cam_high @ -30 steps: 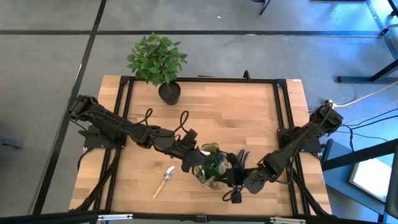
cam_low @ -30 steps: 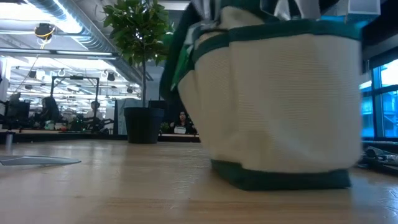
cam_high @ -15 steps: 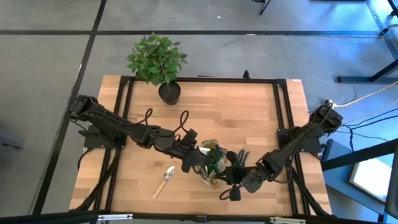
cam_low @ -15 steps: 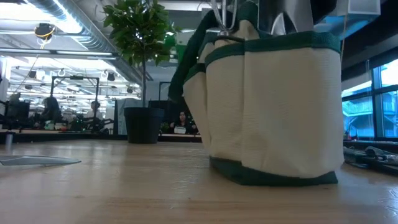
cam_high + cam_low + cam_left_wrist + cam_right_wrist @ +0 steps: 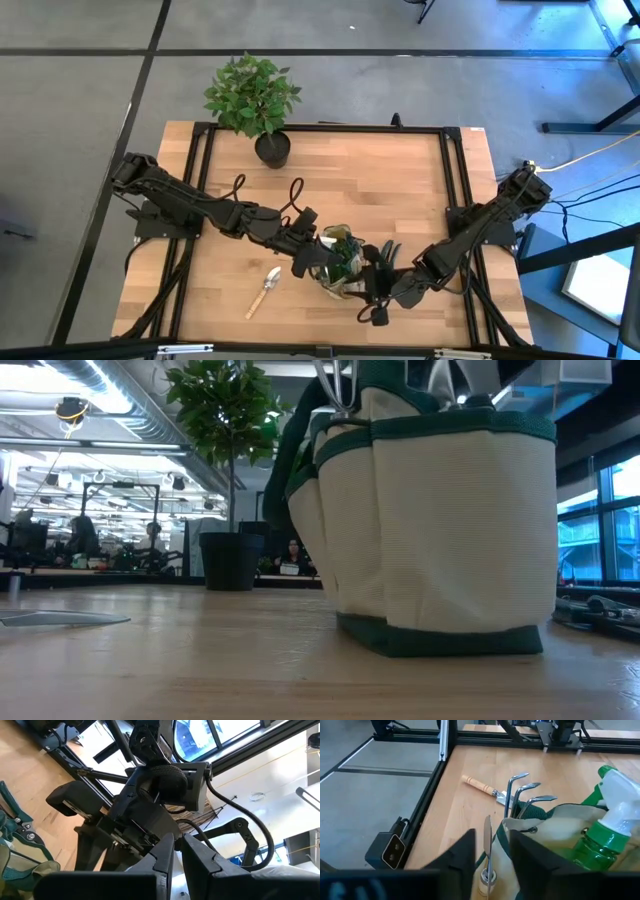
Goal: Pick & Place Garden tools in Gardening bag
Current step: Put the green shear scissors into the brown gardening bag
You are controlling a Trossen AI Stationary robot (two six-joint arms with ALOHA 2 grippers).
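The gardening bag (image 5: 340, 272) stands on the desk (image 5: 380, 190) near the middle of its front edge, with both grippers at it. From the low camera, the bag (image 5: 440, 530) fills most of the right half of the frame as a cream fabric wall with dark green trim, sitting flat on the wood.

The right gripper (image 5: 487, 851) is at the bag's rim. A flat metal blade with a wooden collar stands upright between its two fingers (image 5: 462, 852), which sit close on either side of it; it is opening around this tool (image 5: 487, 855), most likely a trowel, though actual contact cannot be confirmed. Inside the bag, the green spray bottle (image 5: 605, 827) with its white trigger stands upright, and a pronged hand fork (image 5: 517, 795) rises at the rim.

The left gripper (image 5: 176, 852) is at the bag's left side, with its fingers (image 5: 162, 855) nearly pressed together, only a narrow slit between them and nothing visibly held. A green-handled pruner (image 5: 15, 827) shows at the edge of the left wrist view.

One wooden-handled trowel (image 5: 265, 290) lies flat on the desk, left of the bag toward the front edge. The potted plant (image 5: 255, 105) stands at the back edge, toward the left corner.
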